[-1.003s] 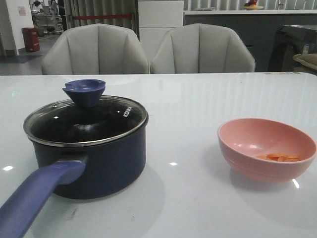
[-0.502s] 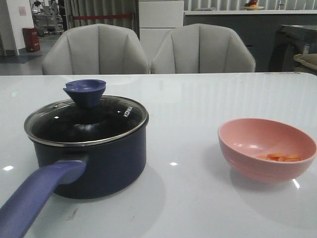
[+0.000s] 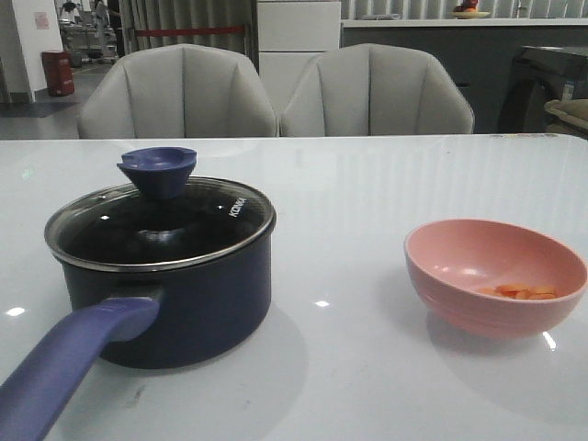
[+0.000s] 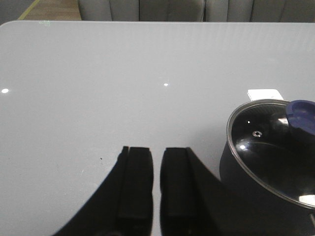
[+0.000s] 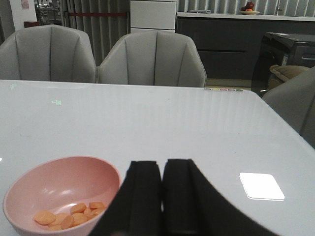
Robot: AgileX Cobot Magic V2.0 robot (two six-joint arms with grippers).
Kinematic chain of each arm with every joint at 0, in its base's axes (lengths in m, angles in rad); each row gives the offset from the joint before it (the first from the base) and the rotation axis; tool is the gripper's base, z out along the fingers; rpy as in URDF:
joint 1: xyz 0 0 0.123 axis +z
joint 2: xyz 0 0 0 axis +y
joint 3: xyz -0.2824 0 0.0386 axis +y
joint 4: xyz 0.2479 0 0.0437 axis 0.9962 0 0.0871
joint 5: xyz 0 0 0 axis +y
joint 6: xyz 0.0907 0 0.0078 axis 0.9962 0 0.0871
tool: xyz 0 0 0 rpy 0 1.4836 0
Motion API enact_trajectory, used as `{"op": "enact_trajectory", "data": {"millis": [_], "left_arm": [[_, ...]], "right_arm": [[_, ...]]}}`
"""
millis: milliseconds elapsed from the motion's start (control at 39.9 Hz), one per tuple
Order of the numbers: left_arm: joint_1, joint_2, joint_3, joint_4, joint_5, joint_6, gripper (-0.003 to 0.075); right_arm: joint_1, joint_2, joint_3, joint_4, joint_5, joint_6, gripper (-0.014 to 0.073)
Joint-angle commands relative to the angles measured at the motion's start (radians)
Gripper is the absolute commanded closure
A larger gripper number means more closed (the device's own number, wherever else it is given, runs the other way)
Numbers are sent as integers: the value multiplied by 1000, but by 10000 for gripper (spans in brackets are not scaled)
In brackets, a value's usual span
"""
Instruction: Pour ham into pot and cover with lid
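In the front view, the pot [image 3: 170, 294] sits on the white desk [image 3: 367, 193] in the left half of the frame, its long purple-blue handle [image 3: 69, 363] running down toward the lower left corner. The lid [image 3: 161, 225] rests on the pot, metal rim seated around the top, with the knob [image 3: 157, 171] rising at its middle and white lettering visible near the right edge of the glass. In the right half of the frame, well apart from the pot, stands a pink bowl [image 3: 496, 276]; the ham [image 3: 517, 292] lies as a small flat heap in its bottom, toward the right. Two grey chairs [image 3: 276, 92] stand behind the desk along the top of the frame. Neither arm shows here.

In the left wrist view, the left claw [image 4: 156, 189] fills the lower middle of the frame, its two dark fingers [image 4: 136, 187] close together with only a thin slit between them, gripping nothing, above bare desk. The covered pot [image 4: 268, 167] appears at the lower right, partly cut off by the frame edge.

In the right wrist view, the right claw [image 5: 162, 196] sits at the lower middle, fingers [image 5: 142, 196] nearly pressed together and empty. The pink bowl [image 5: 61, 194] with the ham [image 5: 69, 216] is at the lower left, just beside the claw.
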Motion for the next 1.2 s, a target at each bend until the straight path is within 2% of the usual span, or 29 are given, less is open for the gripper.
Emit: {"op": "enact_trajectory", "data": {"millis": [0, 100, 201, 276, 552, 702, 1003, 1179], "left_arm": [[1, 12, -36, 7, -80, -9, 525], [1, 12, -36, 7, -69, -9, 349], [1, 12, -36, 9, -69, -9, 129], [1, 12, -36, 9, -71, -9, 50], [1, 15, -67, -12, -57, -9, 77], [1, 88, -221, -12, 89, -9, 77], [-6, 396, -530, -91, 431, -9, 79], [-71, 558, -654, -96, 490, -54, 83]], "right_arm": [[-3, -19, 11, -14, -82, -3, 445], [-3, -19, 11, -14, -82, -3, 445], [-3, -19, 11, -14, -82, -3, 445], [-3, -19, 11, -14, -82, -3, 445], [-3, -19, 11, -14, -82, -3, 445], [-3, -19, 11, -14, -82, -3, 445], [-3, -19, 11, -14, -82, -3, 445], [-3, -19, 11, -14, -82, -3, 445]]}}
